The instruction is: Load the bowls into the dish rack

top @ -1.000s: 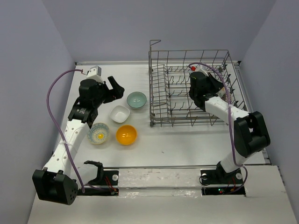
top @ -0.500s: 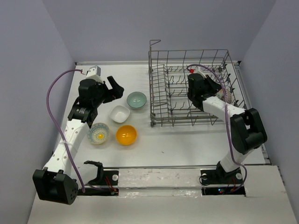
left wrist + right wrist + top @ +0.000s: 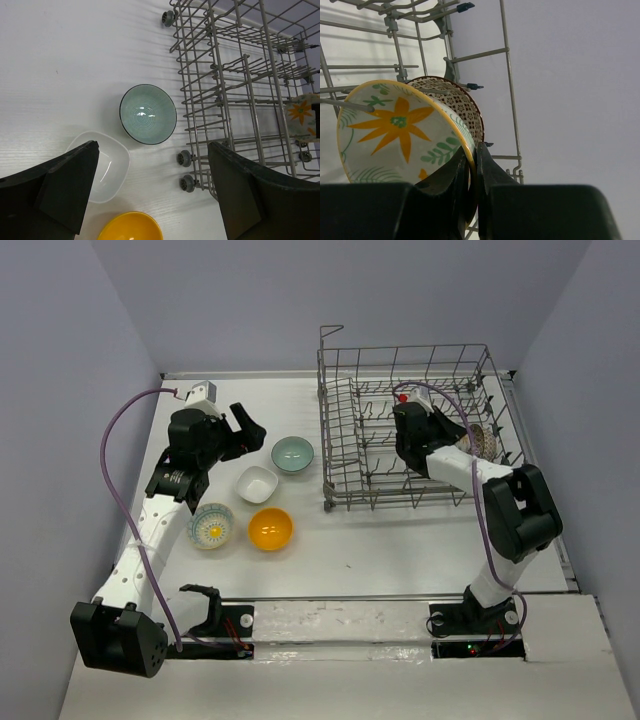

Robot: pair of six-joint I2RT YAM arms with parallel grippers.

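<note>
The grey wire dish rack [image 3: 400, 352] stands at the back right. Inside its right end my right gripper [image 3: 468, 437] is shut on the rim of a yellow-rimmed bowl [image 3: 395, 130] with an orange flower, held on edge among the tines. A brown-patterned bowl [image 3: 462, 102] stands on edge just behind it. On the table left of the rack lie a pale teal bowl [image 3: 292, 453], a white squarish bowl [image 3: 256, 484], an orange-yellow bowl [image 3: 270, 529] and a blue-rimmed flower bowl [image 3: 211, 526]. My left gripper [image 3: 248, 430] hovers open above the teal bowl [image 3: 148, 114], holding nothing.
The rack's small wheels [image 3: 185, 158] face the bowls on the table. Its tall wire sides [image 3: 507, 65] close in around the right gripper. The grey walls stand close on both sides of the table.
My right wrist has shifted a little to the left inside the rack, still gripping the flower bowl. The left arm and the bowls on the table have not moved.
</note>
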